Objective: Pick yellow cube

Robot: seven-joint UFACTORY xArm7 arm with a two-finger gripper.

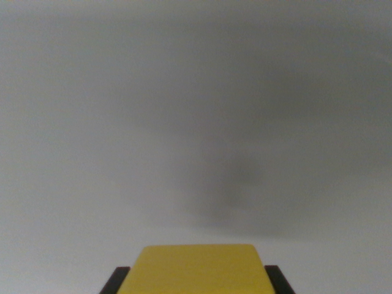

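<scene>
The yellow cube [199, 264] fills the bottom middle of the wrist view, its flat top face towards the camera. Black fingers [115, 282] press against its left and right sides, so my gripper [197, 280] is shut on the cube. Only the tips of the fingers show at the bottom edge. The lower part of the cube is cut off by the frame.
A plain grey surface [196, 92] lies blurred behind the cube. A soft dark shadow [239, 177] falls on it, just above and right of the cube.
</scene>
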